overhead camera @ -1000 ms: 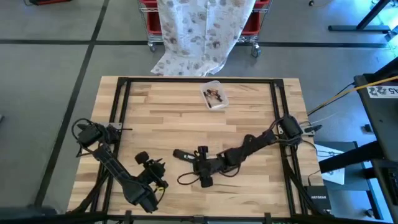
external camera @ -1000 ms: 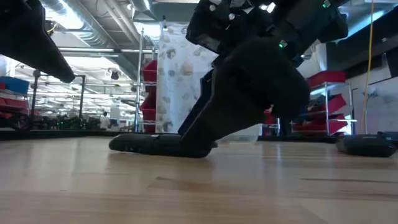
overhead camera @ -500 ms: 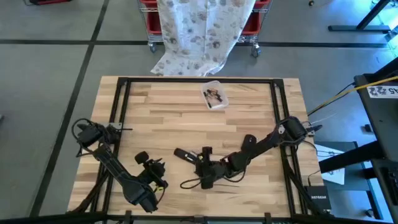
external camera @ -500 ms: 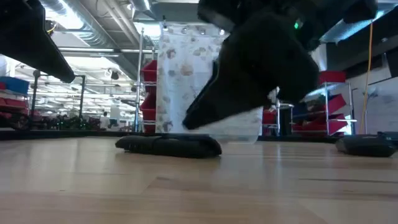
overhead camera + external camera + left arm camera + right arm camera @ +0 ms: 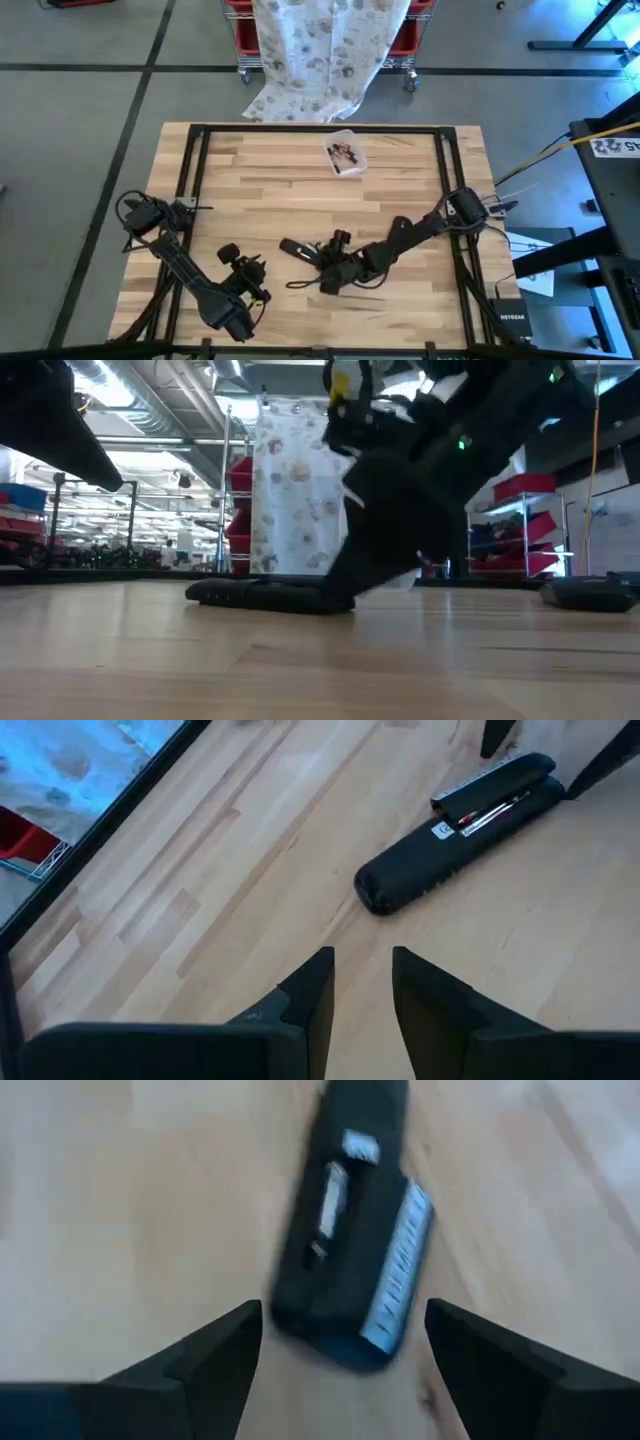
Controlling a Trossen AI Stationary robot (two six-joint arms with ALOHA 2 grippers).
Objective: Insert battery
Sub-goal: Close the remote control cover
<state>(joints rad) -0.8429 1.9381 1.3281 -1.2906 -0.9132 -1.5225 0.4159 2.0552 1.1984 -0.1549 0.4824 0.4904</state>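
Right gripper (image 5: 340, 1355) shifted back toward remote (image 5: 299, 249), fingers spread; remote's long axis runs left-right, flat.

Floor (image 5: 80, 110): grey, with dark lines across it.
Table (image 5: 270, 190): light wood planks in a black frame.
Cloth (image 5: 320, 50): white with small prints — it hangs over red bins (image 5: 405, 35).
Ceiling lights (image 5: 150, 460): long and bright — far back.

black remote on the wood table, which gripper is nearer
Right. The right gripper sits open at the black remote's end; the left gripper waits farther off to its side.
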